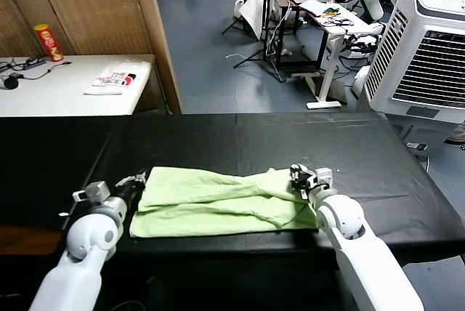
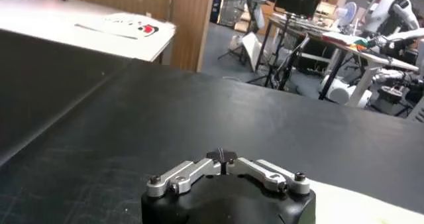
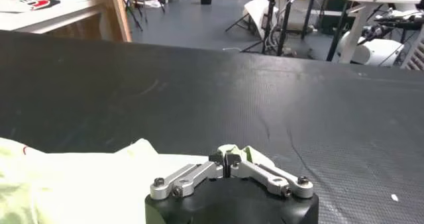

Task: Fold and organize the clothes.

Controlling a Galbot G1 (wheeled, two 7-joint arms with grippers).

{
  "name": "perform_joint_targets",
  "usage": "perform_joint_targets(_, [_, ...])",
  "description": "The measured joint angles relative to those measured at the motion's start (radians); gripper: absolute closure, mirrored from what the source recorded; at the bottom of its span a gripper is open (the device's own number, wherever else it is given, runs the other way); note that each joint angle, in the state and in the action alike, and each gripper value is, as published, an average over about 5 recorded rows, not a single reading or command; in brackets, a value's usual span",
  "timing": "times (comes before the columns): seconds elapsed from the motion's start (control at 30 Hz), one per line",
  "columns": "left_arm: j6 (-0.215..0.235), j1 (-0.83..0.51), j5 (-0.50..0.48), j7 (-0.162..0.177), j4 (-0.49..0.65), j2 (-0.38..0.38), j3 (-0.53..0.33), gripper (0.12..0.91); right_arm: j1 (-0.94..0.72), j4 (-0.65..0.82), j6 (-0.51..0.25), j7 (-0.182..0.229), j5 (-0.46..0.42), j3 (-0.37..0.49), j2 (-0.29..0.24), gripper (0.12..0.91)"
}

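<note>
From the head view, both white arms reach forward from the near edge with rounded elbows, low over the black table. The left claw lies at the left end of the shirt, the right claw at its right end. The shirt is a pale lime-green piece of thin cloth, spread flat near the front edge, creased and folded over itself into a long, roughly rectangular shape. Behind, a lighter white table carries a red can and a white packet with red and black print. A large white fan unit stands to the right.

In the left wrist view the left claw shows silver linkage bars on a black housing, the tips drawn close together; whether cloth lies between them I cannot tell. A pale sliver of the shirt lies just beside it on the table's matte, finely grained surface.

In the right wrist view the right claw is clenched on a small bunched peak of the shirt, green cloth puckering up past the dark tips. The fabric spreads soft and wrinkled below, and the table beyond is dark and textured, with faint scuffs.
</note>
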State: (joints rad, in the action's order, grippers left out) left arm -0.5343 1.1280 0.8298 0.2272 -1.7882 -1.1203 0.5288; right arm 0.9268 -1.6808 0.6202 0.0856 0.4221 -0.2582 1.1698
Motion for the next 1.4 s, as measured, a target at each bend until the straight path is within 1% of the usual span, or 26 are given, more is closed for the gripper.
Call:
perform_joint_targets(0.1, [-0.018, -0.011, 0.028, -0.002, 0.012, -0.002, -0.010, 0.481, 0.000, 0.000, 0.002, -0.001, 0.000, 0.003, -0.001, 0.894])
perform_joint_targets(0.2, [-0.023, -0.019, 0.038, -0.005, 0.024, -0.005, -0.019, 0.326, 0.000, 0.000, 0.003, -0.002, 0.000, 0.005, 0.000, 0.894])
perform_joint_targets(0.27, [-0.024, -0.023, 0.038, -0.008, 0.030, -0.006, -0.024, 0.263, 0.000, 0.001, 0.003, -0.002, 0.000, 0.005, 0.002, 0.894])
perform_joint_targets(0.3, [-0.025, -0.025, 0.037, -0.009, 0.033, -0.007, -0.026, 0.248, -0.001, 0.001, 0.004, -0.002, 0.000, 0.005, 0.002, 0.894])
perform_joint_targets(0.37, [-0.024, -0.027, 0.034, -0.011, 0.037, -0.009, -0.029, 0.250, -0.001, 0.001, 0.004, -0.002, 0.000, 0.005, 0.003, 0.894])
perform_joint_targets(0.4, [-0.023, -0.027, 0.033, -0.011, 0.038, -0.010, -0.030, 0.260, -0.002, 0.001, 0.005, -0.002, 0.000, 0.005, 0.003, 0.894])
perform_joint_targets(0.43, [-0.022, -0.027, 0.033, -0.011, 0.039, -0.012, -0.030, 0.286, -0.002, 0.002, 0.005, -0.002, 0.000, 0.005, 0.003, 0.894])
perform_joint_targets(0.5, [-0.019, -0.027, 0.031, -0.012, 0.041, -0.014, -0.030, 0.372, -0.003, 0.003, 0.005, -0.002, 0.000, 0.005, 0.002, 0.894])
perform_joint_targets(0.53, [-0.019, -0.026, 0.031, -0.013, 0.041, -0.016, -0.030, 0.423, -0.004, 0.004, 0.006, -0.002, 0.000, 0.005, 0.002, 0.894])
perform_joint_targets(0.57, [-0.018, -0.025, 0.030, -0.014, 0.041, -0.017, -0.030, 0.489, -0.005, 0.004, 0.006, -0.002, 0.000, 0.005, 0.002, 0.894])
perform_joint_targets(0.63, [-0.016, -0.024, 0.026, -0.014, 0.042, -0.021, -0.030, 0.590, -0.007, 0.006, 0.006, -0.002, 0.000, 0.006, 0.002, 0.894])
perform_joint_targets(0.67, [-0.015, -0.023, 0.022, -0.014, 0.042, -0.024, -0.030, 0.657, -0.008, 0.007, 0.006, -0.002, 0.000, 0.005, 0.001, 0.894])
perform_joint_targets(0.77, [-0.008, -0.018, 0.004, -0.010, 0.039, -0.033, -0.030, 0.814, -0.009, 0.008, 0.005, 0.001, -0.001, 0.004, 0.002, 0.894])
perform_joint_targets(0.8, [-0.004, -0.015, -0.005, -0.007, 0.037, -0.037, -0.029, 0.854, -0.009, 0.008, 0.005, 0.003, -0.002, 0.002, 0.002, 0.894])
perform_joint_targets(0.87, [0.004, -0.008, -0.026, -0.001, 0.030, -0.041, -0.027, 0.896, -0.007, 0.010, 0.003, 0.009, -0.005, -0.003, 0.003, 0.894])
perform_joint_targets(0.9, [0.008, -0.004, -0.037, 0.003, 0.026, -0.043, -0.025, 0.901, -0.005, 0.012, 0.001, 0.012, -0.008, -0.006, 0.003, 0.894])
perform_joint_targets(1.13, [0.021, 0.039, -0.111, 0.018, -0.019, -0.050, 0.001, 0.901, 0.002, 0.026, -0.016, 0.023, -0.020, -0.019, 0.004, 0.894])
perform_joint_targets(1.23, [0.013, 0.058, -0.128, 0.018, -0.038, -0.051, 0.011, 0.901, 0.001, 0.030, -0.018, 0.017, -0.017, -0.020, 0.003, 0.894])
perform_joint_targets(1.4, [-0.021, 0.084, -0.131, 0.014, -0.070, -0.048, 0.024, 0.901, 0.003, 0.018, -0.002, -0.004, 0.000, -0.017, 0.000, 0.894])
